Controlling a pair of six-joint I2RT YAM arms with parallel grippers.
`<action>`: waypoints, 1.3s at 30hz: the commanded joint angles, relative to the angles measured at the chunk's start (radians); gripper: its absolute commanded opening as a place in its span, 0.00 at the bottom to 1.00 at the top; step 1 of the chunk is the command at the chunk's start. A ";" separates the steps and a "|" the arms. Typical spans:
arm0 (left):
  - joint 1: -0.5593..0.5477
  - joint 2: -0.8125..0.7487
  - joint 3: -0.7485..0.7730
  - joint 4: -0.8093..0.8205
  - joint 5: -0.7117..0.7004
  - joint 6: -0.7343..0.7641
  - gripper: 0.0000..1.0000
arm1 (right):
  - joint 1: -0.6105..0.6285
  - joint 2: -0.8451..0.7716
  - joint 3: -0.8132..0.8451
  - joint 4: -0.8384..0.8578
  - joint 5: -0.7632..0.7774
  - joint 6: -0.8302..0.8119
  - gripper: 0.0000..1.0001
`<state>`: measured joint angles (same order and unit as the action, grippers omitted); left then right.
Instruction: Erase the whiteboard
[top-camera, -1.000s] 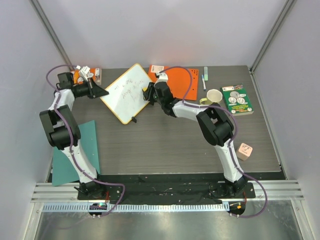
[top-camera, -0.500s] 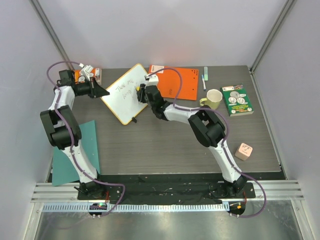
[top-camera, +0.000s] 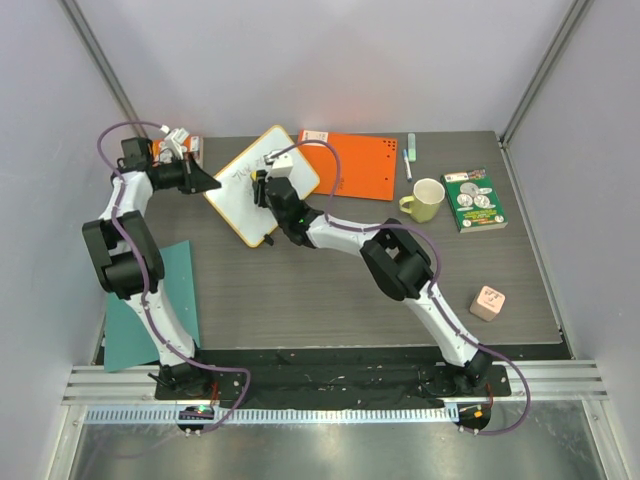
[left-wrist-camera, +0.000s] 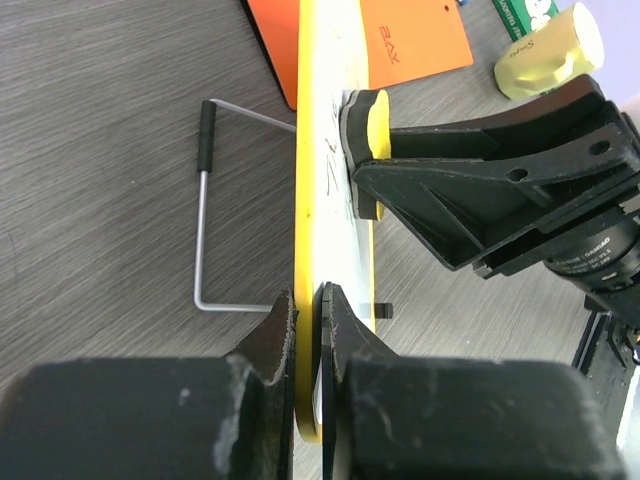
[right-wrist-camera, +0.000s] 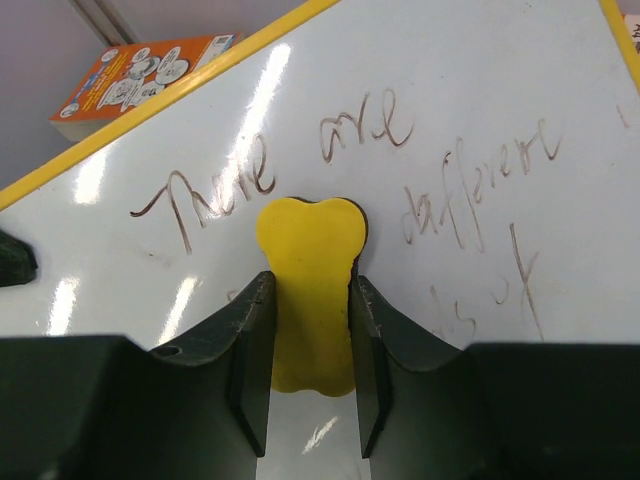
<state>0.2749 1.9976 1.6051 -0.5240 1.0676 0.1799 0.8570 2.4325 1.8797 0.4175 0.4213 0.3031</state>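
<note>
Sliding toward 9 o'clock since a second ago, the right gripper (right-wrist-camera: 310, 290) is clamped on a yellow eraser (right-wrist-camera: 308, 240), which presses on the whiteboard (top-camera: 236, 208) amid its handwriting (right-wrist-camera: 365, 125). At 11 o'clock on the table (top-camera: 330, 285), the left gripper (left-wrist-camera: 307, 300) pinches the board's yellow edge.

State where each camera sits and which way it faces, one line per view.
Top external: above and behind the bases, looking down on the table; both arms show whole.
Left wrist: beside the whiteboard, sighting along its edge; left fingers pinch its rim.
Right wrist: facing the board's written face; right fingers clamp a yellow eraser.
Shared: both wrist views show whiteboard and eraser.
</note>
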 joint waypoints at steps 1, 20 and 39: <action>-0.054 -0.010 -0.039 -0.021 -0.126 0.047 0.00 | -0.027 0.008 -0.007 -0.031 0.155 0.028 0.01; -0.065 -0.019 -0.016 -0.100 -0.118 0.095 0.00 | 0.020 0.031 0.022 -0.049 -0.170 0.031 0.01; -0.082 -0.045 -0.001 -0.106 -0.120 0.075 0.00 | 0.050 0.131 0.180 -0.108 0.177 0.047 0.01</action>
<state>0.2554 1.9865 1.6077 -0.5461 1.0203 0.1719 0.9642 2.4786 1.9690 0.4320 0.4538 0.3492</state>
